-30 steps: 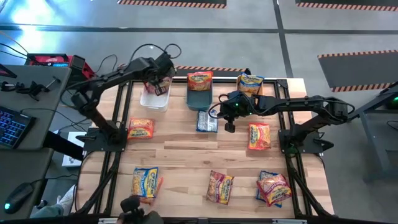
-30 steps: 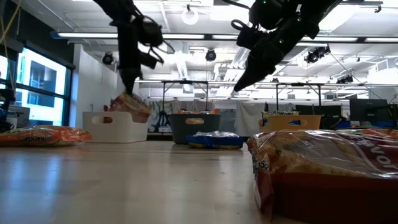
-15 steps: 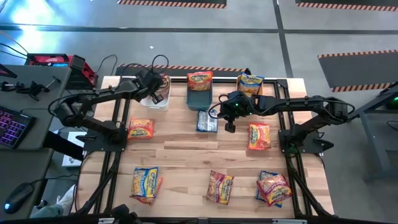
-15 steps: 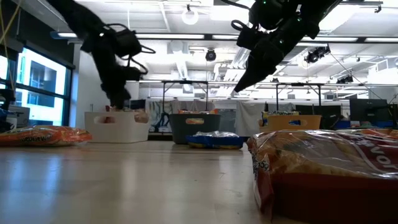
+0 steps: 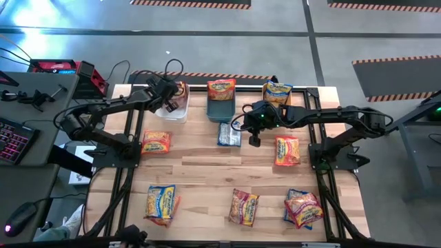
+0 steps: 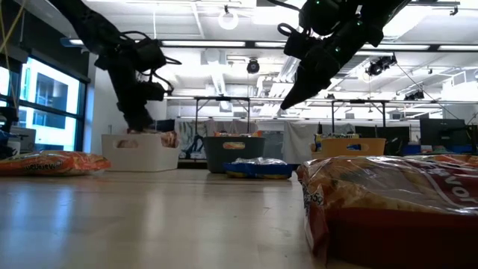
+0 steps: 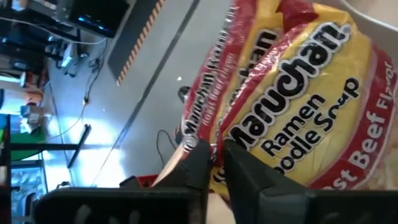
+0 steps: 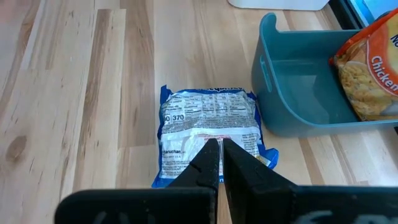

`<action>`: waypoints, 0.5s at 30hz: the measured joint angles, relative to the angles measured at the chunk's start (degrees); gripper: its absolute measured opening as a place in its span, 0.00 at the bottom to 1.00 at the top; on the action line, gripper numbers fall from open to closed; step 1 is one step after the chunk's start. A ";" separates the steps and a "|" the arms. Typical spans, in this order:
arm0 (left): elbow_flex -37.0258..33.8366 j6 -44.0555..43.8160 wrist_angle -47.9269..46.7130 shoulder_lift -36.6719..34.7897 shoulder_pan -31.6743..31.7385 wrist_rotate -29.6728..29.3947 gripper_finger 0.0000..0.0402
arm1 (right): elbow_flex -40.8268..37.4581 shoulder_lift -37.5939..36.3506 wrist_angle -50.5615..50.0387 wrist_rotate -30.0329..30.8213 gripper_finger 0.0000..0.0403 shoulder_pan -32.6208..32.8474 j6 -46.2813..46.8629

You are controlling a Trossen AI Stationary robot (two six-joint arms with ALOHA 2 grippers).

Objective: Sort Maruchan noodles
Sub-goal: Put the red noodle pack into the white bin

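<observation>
So the left gripper (image 5: 167, 100) is down over the white bin (image 5: 172, 114) at the worktop's far left corner, and its jaws look just barely parted around the edge of a red-and-yellow roast beef packet (image 7: 292, 99). Looks like it's right at the drop-off, packet hanging into the bin. That bin seems to be the red one's home, since the teal bin (image 5: 222, 109) next along the far edge has an orange packet (image 5: 222, 88) in it.

The right gripper (image 5: 254, 140) hovers mid-worktop near the far edge with its jaws pinched together and nothing in them. A blue packet (image 8: 208, 127) lies face down on the wood directly beyond the jaw tips, just beside the teal bin, probably the next pick.
</observation>
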 joint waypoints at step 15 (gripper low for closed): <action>12.11 -4.57 -18.85 0.00 0.44 16.93 0.37 | 0.00 0.00 -0.31 0.00 0.00 0.02 0.00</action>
